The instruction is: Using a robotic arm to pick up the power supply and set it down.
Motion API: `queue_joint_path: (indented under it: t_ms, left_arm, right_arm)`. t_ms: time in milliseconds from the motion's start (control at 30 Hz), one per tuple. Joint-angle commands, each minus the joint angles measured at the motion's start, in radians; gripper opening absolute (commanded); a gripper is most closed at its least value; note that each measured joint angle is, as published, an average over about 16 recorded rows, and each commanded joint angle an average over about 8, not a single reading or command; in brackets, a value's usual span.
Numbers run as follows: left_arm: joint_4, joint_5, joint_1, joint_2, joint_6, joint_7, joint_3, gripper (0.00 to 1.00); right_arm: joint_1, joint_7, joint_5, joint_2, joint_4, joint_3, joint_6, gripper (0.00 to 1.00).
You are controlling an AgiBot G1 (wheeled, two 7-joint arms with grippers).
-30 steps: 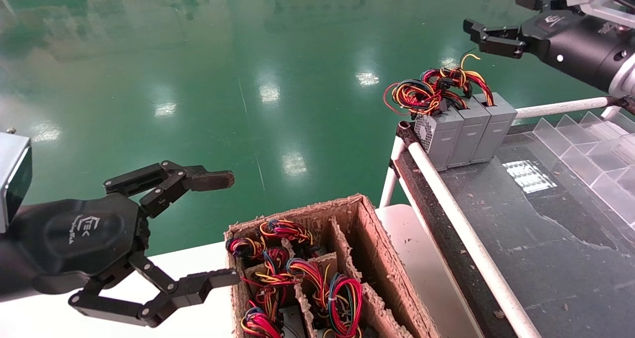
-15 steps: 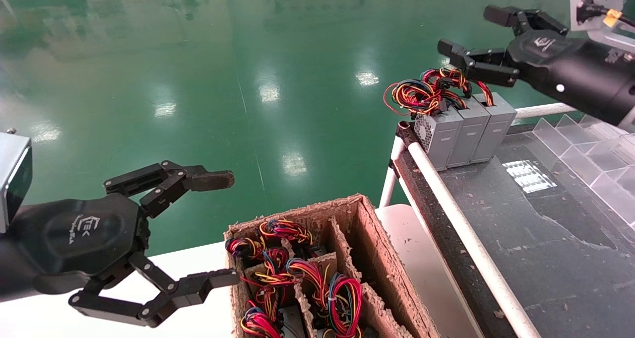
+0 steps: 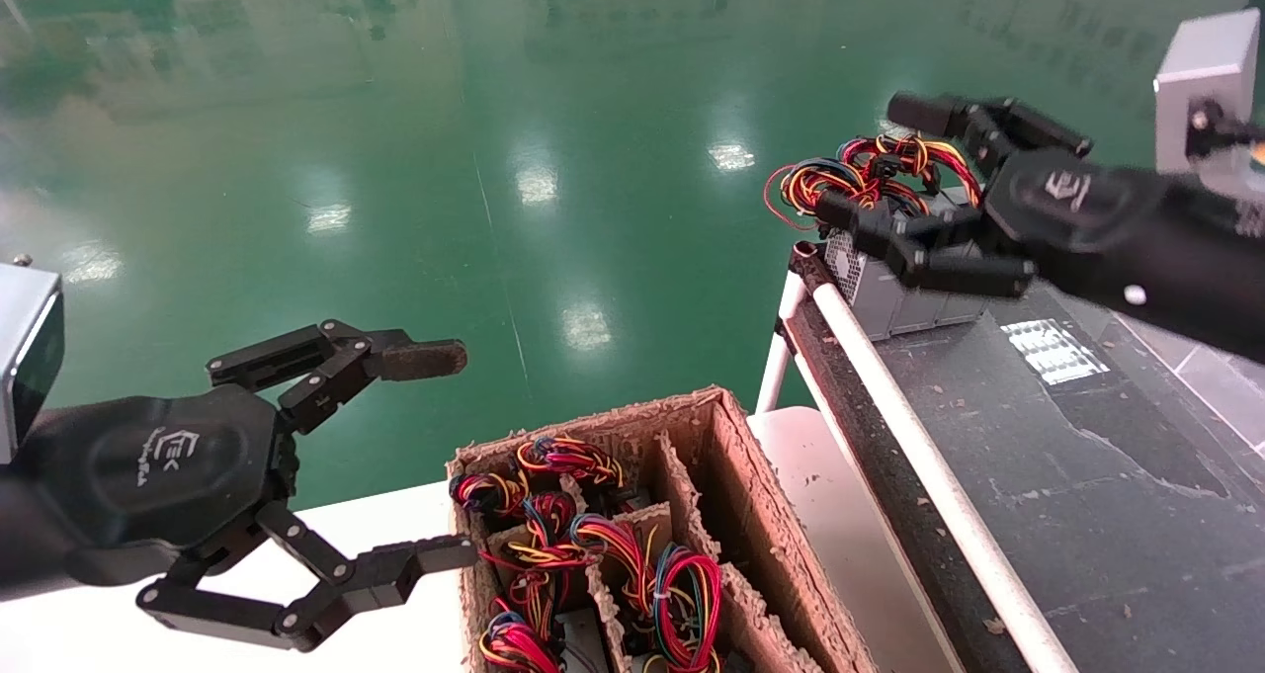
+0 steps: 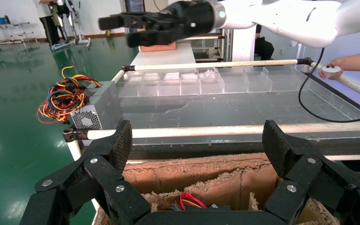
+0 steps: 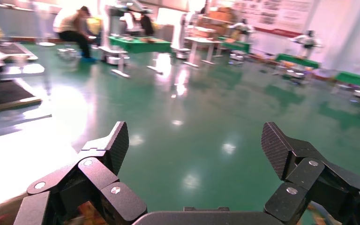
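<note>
Three grey power supplies (image 3: 874, 309) stand side by side at the far corner of the dark table, their red, yellow and black wires (image 3: 825, 184) bunched at the far end. They also show in the left wrist view (image 4: 96, 108). My right gripper (image 3: 875, 159), the robotic arm with all-black fingertips, hovers open just above them, holding nothing and partly covering them. The right wrist view shows green floor between its open fingers. My left gripper (image 3: 450, 456) stays open and empty beside the cardboard box (image 3: 593, 421).
The divided cardboard box holds more wire bundles (image 3: 593, 545). A white rail (image 3: 919, 456) edges the dark table (image 3: 1087, 475). Clear dividers (image 4: 192, 82) line the table's far side. A person's hand (image 4: 337, 70) holds a small device beyond the table.
My right gripper has moved toward the left from the right, and now hangs over the row of power supplies, still open. The left arm has not moved.
</note>
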Motion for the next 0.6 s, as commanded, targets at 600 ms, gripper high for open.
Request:
queue_joint_path:
  t_ms: [600]
  left_arm:
    - [0.000,0.000,0.000,0.000,0.000,0.000,0.000,1.00]
  right_arm:
    - [-0.239,0.182,0.092,0.135,0.388,0.064,-0.211,1.00]
